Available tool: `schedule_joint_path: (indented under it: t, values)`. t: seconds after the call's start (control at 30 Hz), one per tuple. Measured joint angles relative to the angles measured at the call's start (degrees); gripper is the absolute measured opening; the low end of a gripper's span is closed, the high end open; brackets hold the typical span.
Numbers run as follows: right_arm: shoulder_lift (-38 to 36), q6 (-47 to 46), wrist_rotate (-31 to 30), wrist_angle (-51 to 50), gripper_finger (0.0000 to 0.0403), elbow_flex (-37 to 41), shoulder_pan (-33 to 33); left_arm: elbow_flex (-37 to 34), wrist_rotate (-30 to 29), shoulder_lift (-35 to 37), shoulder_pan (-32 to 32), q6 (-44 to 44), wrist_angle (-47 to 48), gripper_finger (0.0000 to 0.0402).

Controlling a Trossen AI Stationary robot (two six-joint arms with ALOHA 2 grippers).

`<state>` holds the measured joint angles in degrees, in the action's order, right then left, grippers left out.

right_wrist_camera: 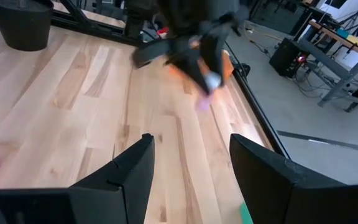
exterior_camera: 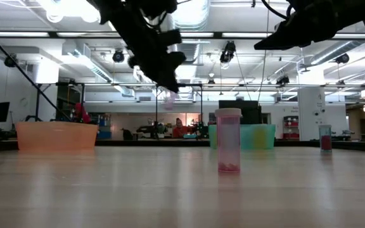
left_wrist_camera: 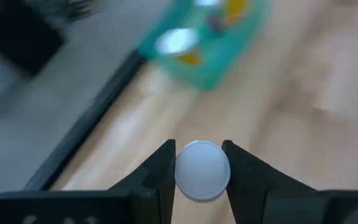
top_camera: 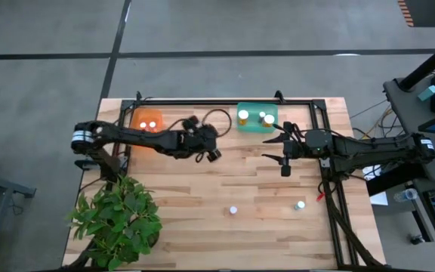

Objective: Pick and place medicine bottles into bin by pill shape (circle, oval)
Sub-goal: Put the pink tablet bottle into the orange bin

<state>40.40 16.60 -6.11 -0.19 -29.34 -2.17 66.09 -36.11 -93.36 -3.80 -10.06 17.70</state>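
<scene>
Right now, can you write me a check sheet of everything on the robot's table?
Surface: wooden table, mostly bare.
Job's things: two bottles standing loose; orange bin and green bin with bottles inside.
Clutter: potted plant at a corner.
Grippers: left gripper holds a white-capped bottle in the air; right gripper open, empty.
Cables: black loop between the bins.
Surroundings: big workshop, desks, lights.

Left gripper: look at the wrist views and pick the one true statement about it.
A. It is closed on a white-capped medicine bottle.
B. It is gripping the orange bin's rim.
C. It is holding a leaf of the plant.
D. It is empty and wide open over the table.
A: in the left wrist view the left gripper has its two fingers pressed against the sides of a white-capped medicine bottle.
</scene>
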Motion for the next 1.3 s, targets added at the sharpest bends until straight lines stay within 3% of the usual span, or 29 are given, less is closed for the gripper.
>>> schedule_joint_path:
  t: [0.3, 0.63, 0.87, 1.07, 1.3]
  values:
    - [0.0, 0.0, 0.0, 0.0, 0.0199, 0.0, 0.0, 0.0, -19.7, 7.1, -3.3, -24.9, 25.5, 0.0092]
    - [0.0, 0.0, 0.0, 0.0, 0.0199, 0.0, 0.0, 0.0, -21.3, 9.2, -4.4, -53.0, 48.4, 0.0092]
    - [0.0, 0.0, -1.0, 1.3, 0.0199, 0.2, 0.0, 0.0, -18.4, 10.0, -4.4, -57.2, 57.8, 0.0092]
    - [0.0, 4.0, -3.4, 12.9, 0.0198, -1.0, -1.6, -0.3, -19.5, 11.5, -4.5, -57.1, 58.4, 0.0092]
    - [0.0, 1.1, -2.7, 8.3, 0.0198, -2.3, -3.5, -5.2, -17.4, 15.7, -3.5, -57.7, 57.7, 0.0092]
